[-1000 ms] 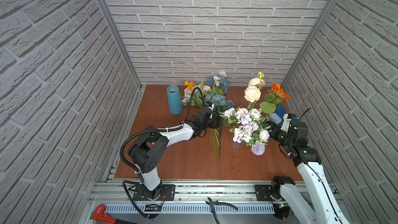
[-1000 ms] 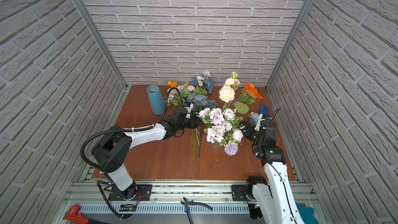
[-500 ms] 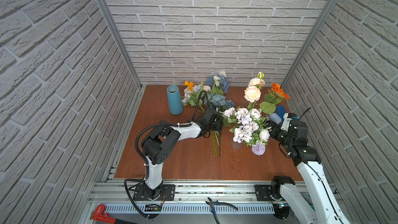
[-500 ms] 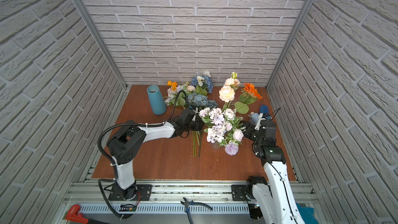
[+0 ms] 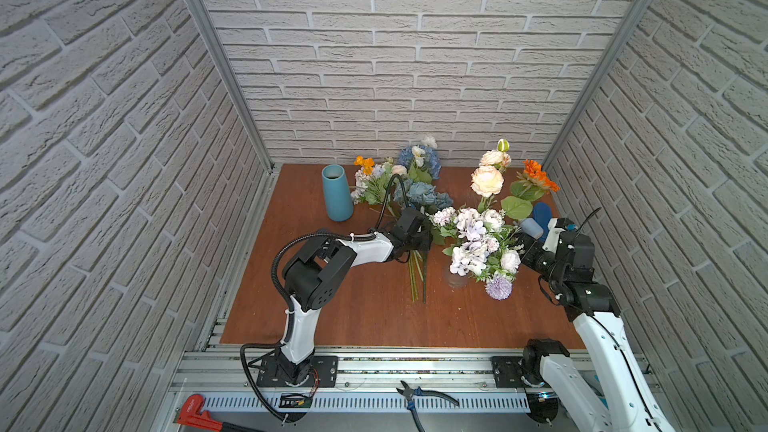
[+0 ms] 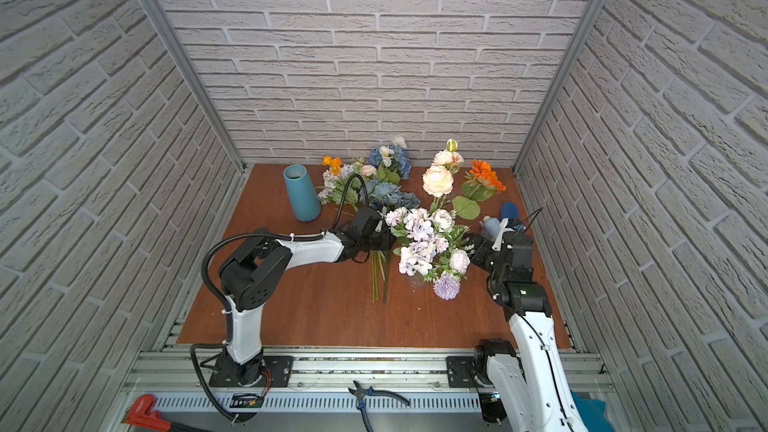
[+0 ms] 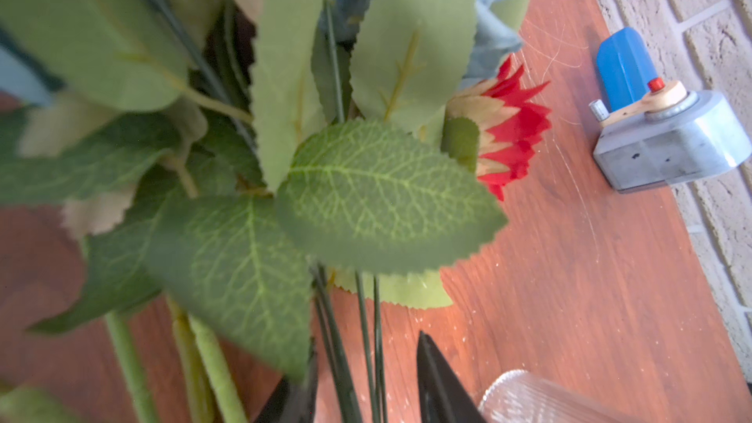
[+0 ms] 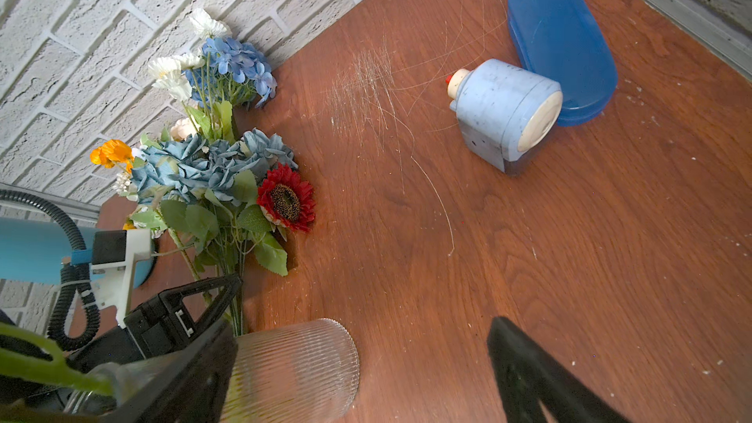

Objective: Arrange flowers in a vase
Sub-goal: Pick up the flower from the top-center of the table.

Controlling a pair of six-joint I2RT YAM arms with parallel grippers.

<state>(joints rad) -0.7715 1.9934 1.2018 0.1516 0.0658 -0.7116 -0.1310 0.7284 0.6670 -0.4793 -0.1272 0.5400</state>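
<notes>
- Left gripper (image 7: 366, 358) straddles the stems (image 5: 415, 280) of the flowers (image 5: 424, 197) lying on the table (image 5: 353, 317), jaws part-open, nothing pinched (low, below the leaves).
- Vase (image 8: 293, 364) already holds blooms (image 5: 478, 238).
- Right gripper (image 8: 366, 323) gapes empty beside it, probably to steady it.

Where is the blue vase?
In both top views the blue vase stands upright at the table's far-left corner, just left of the loose flowers by the back wall.
</notes>
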